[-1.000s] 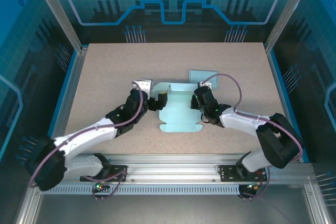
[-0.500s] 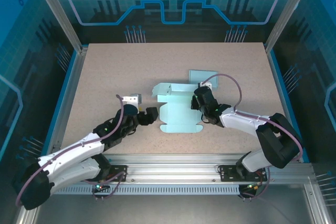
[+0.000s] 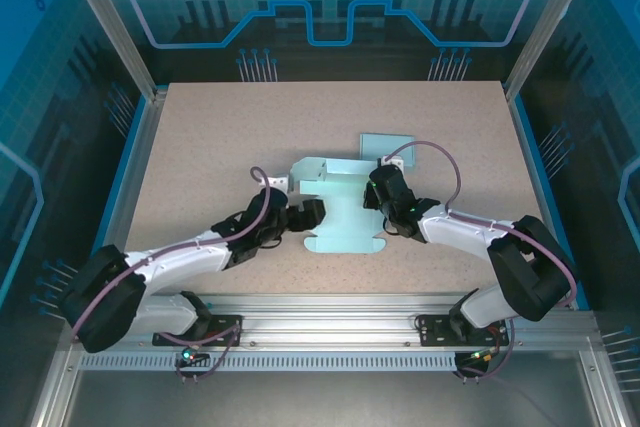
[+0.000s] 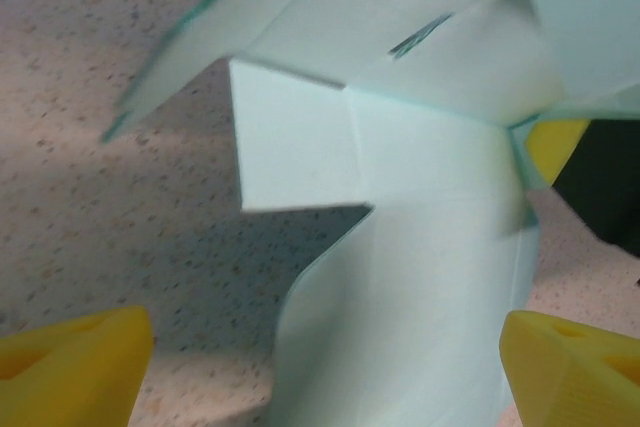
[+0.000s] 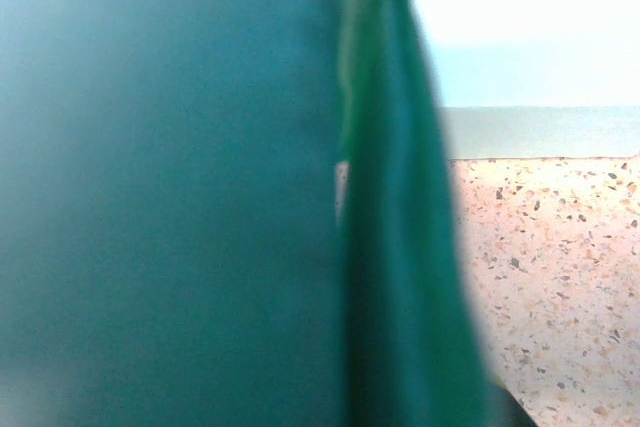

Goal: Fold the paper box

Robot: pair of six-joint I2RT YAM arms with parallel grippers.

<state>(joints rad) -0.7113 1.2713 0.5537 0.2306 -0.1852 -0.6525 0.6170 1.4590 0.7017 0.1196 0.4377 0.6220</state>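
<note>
Paper box, centre of table, partly folded: far flaps raised, near panel flat; left gripper spread at its left edge, right gripper at its right edge, nearly closed; most folds outstanding.

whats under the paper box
Bare speckled table shows in shadow under the paper box where its left flap lifts. Where the sheet lies flat, it covers whatever is beneath.

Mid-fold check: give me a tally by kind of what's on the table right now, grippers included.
paper box: 1
Grippers: 2, left gripper and right gripper
pale blue panel beyond the right gripper: 1; cannot tell whether it is a flap of the box
Total: 4
</note>
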